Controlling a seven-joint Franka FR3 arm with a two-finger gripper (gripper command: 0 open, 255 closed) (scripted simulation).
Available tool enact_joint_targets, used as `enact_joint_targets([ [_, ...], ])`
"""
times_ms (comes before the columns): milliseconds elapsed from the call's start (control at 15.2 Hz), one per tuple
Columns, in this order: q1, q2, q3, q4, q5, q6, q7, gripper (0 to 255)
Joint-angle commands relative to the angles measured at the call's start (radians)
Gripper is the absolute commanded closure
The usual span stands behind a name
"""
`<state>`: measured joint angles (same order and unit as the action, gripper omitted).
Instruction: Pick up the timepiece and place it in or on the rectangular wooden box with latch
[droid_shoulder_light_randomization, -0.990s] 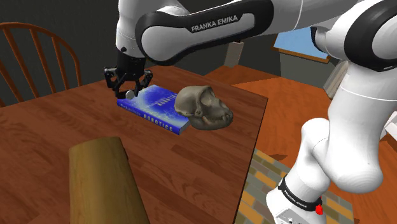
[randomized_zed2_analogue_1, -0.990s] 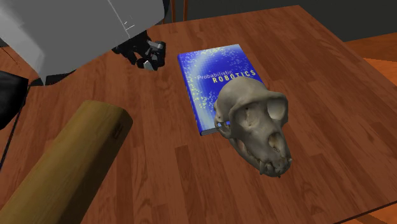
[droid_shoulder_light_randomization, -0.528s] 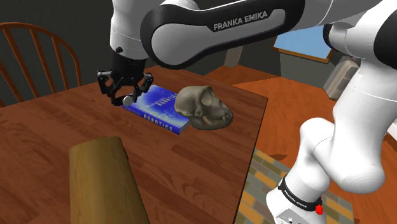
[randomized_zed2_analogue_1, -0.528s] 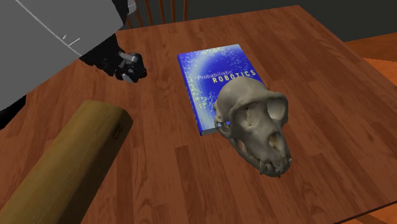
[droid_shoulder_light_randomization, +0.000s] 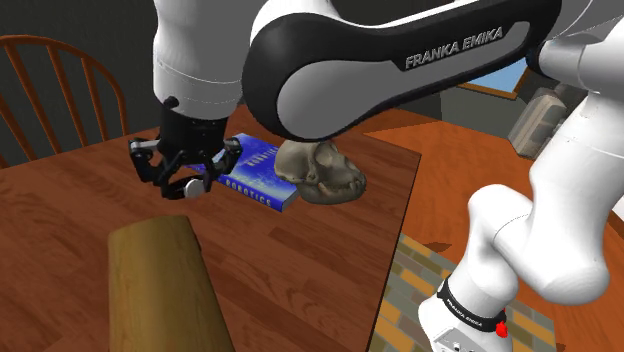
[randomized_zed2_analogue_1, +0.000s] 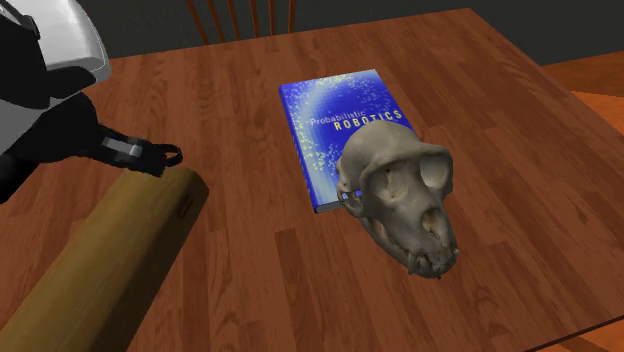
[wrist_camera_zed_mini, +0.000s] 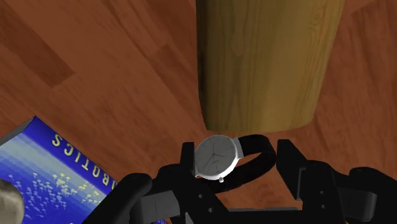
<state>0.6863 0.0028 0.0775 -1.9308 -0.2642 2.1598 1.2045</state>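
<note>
The gripper (randomized_zed2_analogue_1: 138, 158), clasping a watch (randomized_zed2_analogue_1: 172, 153), hangs by the wooden box (randomized_zed2_analogue_1: 105, 255).

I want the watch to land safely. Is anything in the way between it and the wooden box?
No, nothing visible. The gripper clasps the watch just short of the wooden box's end, over bare table. The book and skull lie off to the side.
</note>
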Motion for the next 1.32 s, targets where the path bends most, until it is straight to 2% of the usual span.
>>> enact_joint_targets([
  [0,0.023,-0.008,0.023,-0.003,-0.01,-0.017,0.05,255],
  [462,0.105,-0.017,0.108,0.006,-0.038,-0.077,0.218,255],
  [858,0.176,0.015,0.181,0.059,-0.063,-0.142,0.36,255],
  [1254,0.179,0.03,0.183,0.011,-0.078,-0.085,0.389,255],
])
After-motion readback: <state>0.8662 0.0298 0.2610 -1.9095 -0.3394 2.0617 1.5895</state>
